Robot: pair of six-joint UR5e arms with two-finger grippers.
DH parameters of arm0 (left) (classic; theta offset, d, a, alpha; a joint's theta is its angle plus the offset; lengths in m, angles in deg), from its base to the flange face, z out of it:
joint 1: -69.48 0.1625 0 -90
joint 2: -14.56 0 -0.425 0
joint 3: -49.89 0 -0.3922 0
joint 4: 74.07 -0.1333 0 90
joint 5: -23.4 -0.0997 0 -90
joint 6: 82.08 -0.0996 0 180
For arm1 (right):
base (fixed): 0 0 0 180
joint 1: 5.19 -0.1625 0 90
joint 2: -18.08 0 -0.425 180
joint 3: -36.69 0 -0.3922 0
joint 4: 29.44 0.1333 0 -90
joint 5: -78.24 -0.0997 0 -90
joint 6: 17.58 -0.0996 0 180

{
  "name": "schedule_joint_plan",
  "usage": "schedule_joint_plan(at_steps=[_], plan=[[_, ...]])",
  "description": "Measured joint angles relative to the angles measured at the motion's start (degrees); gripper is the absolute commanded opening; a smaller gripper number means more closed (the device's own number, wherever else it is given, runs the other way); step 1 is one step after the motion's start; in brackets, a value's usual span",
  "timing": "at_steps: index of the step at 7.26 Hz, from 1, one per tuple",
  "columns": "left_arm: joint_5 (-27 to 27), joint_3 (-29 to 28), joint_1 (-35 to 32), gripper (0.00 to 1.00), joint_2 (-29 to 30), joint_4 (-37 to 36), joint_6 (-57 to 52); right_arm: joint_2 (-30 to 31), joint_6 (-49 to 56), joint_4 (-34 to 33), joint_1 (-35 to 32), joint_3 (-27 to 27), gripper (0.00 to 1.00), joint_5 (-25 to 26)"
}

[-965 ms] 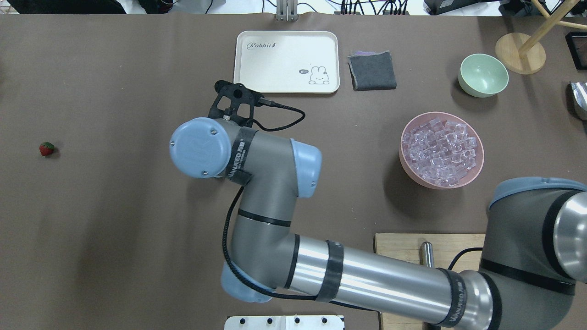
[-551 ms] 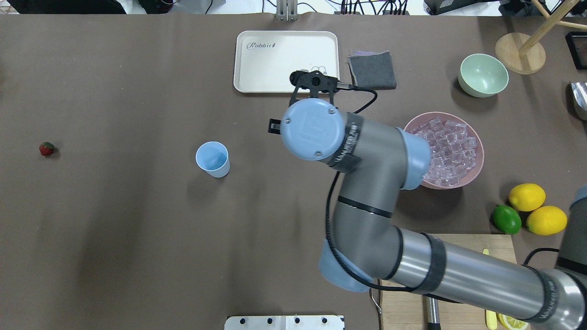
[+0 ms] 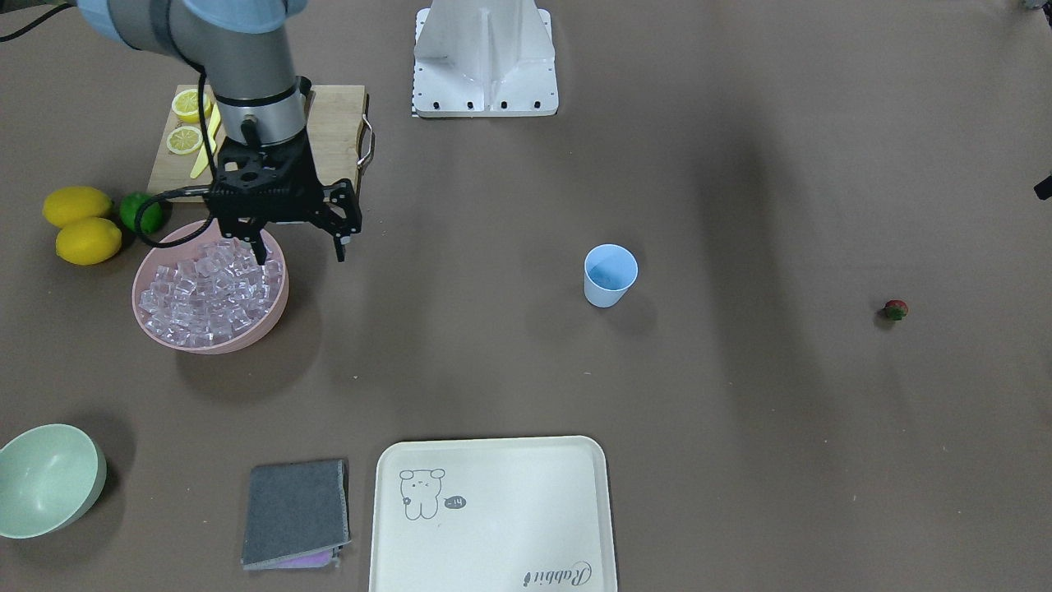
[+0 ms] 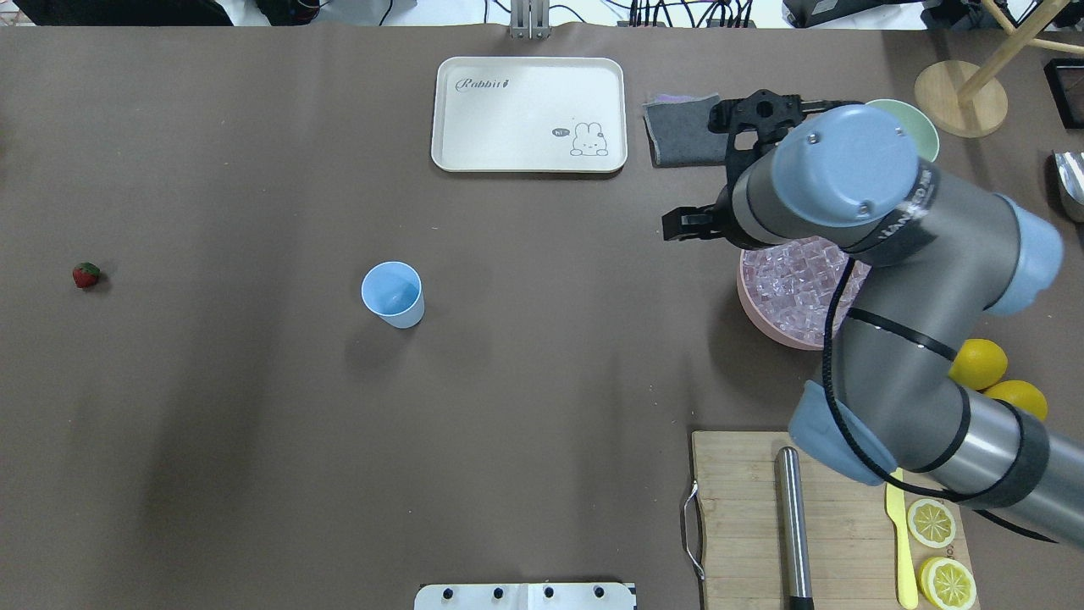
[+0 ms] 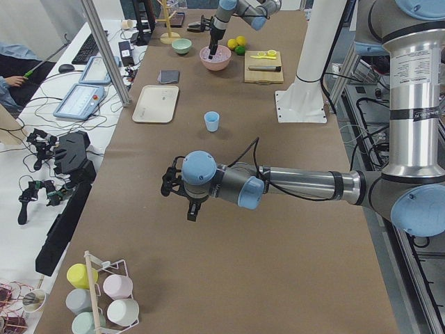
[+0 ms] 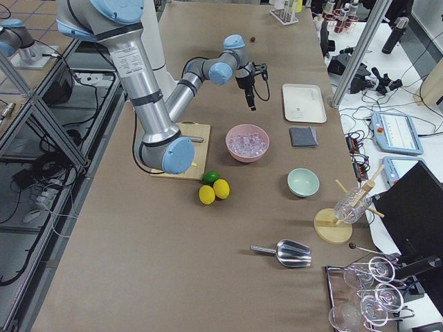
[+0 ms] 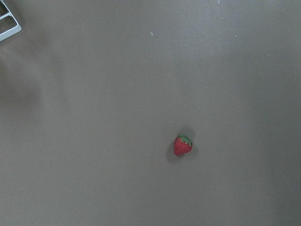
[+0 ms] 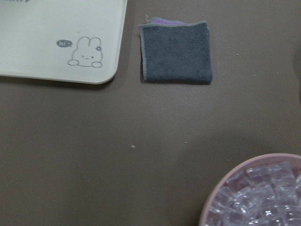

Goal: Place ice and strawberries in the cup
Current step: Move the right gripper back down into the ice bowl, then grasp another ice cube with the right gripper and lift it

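Right jaws spread, empty. We hover them over cup-side rim of pink bowl [image 3: 215, 346], well right of cup [image 4: 392, 293], likely lining up to pinch ice [image 3: 201, 292] heaped inside. Left jaws: cannot tell. Strawberry [image 4: 85, 274] lies on desk [image 4: 254, 440] well left of cup, which stands upright, mouth up for filling.

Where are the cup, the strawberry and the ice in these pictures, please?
cup [image 4: 391, 291]: overhead exterior view, on its bare inner bottom.
strawberry [image 7: 181, 146]: left wrist-mounted view, on its red body.
ice [image 3: 204, 289]: exterior front-facing view, on the middle of the cube pile.
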Motion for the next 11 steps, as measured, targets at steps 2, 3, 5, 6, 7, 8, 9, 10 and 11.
schedule_joint_plan(at_steps=[2, 3, 5, 6, 7, 8, 9, 10, 11], plan=[[0.0, 0.04, 0.0, 0.98, 0.0, 0.03, 0.0, 8.66, 4.73, 9.38, -2.7, 0.23, 0.93, -3.75], [0.0, 0.05, 0.0, 0.98, 0.0, 0.03, 0.0, 12.69, 6.87, 13.72, -3.53, 0.18, 0.87, -5.1], [0.02, 0.05, 0.0, 0.98, 0.0, 0.03, 0.0, 17.85, 9.37, 19.41, -4.05, -0.58, 0.73, -5.97], [0.05, 0.05, 0.0, 0.98, 0.0, 0.03, 0.0, 19.11, 9.49, 20.72, -4.06, -0.93, 0.72, -6.06], [0.06, 0.05, 0.0, 0.98, 0.0, 0.03, 0.0, 19.69, 9.28, 21.25, -3.93, -1.39, 0.7, -6.1], [0.03, 0.05, 0.0, 0.98, 0.0, 0.03, 0.0, 19.9, 9.13, 21.47, -3.54, -1.98, 0.7, -6.09], [0.03, 0.05, 0.0, 0.98, 0.0, 0.03, 0.0, 19.94, 9.05, 21.62, -2.92, -2.57, 0.69, -6.06], [0.04, 0.05, 0.02, 0.98, 0.0, 0.03, 0.0, 19.94, 8.55, 21.75, -2.18, -2.91, 0.68, -6.04], [0.04, 0.05, 0.06, 0.98, 0.03, 0.03, 0.0, 19.91, 7.5, 21.82, -1.4, -2.83, 0.68, -6.05]])
